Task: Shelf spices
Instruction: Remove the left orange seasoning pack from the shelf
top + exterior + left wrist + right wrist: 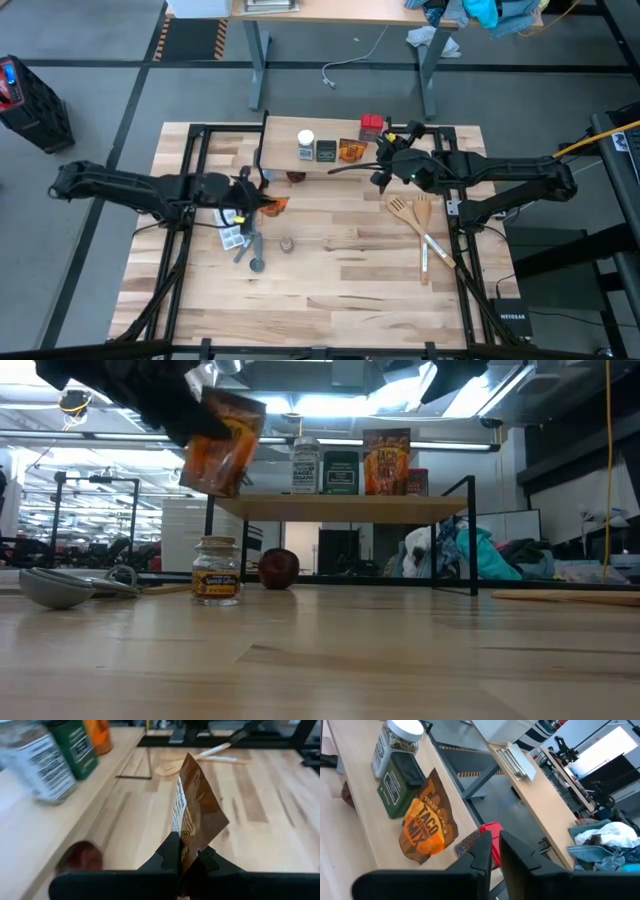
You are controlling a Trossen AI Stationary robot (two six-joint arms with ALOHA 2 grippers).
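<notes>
Item: spice packet (197, 815), light, soft, crinkly; gripped by side edge. My left gripper (186, 857) clamped on it, aloft beside shelf (340, 508). Right gripper (495, 851) near-closed, empty, above shelf.

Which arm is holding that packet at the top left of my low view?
Observer: The left gripper, shut on the packet.
Operator: Is it over the shelf yet?
Observer: No. Seen from above, it hangs in front of the shelf, not over it.
Operator: Where's the right gripper?
Observer: The right gripper is at the shelf's right end, by the red-topped box.
</notes>
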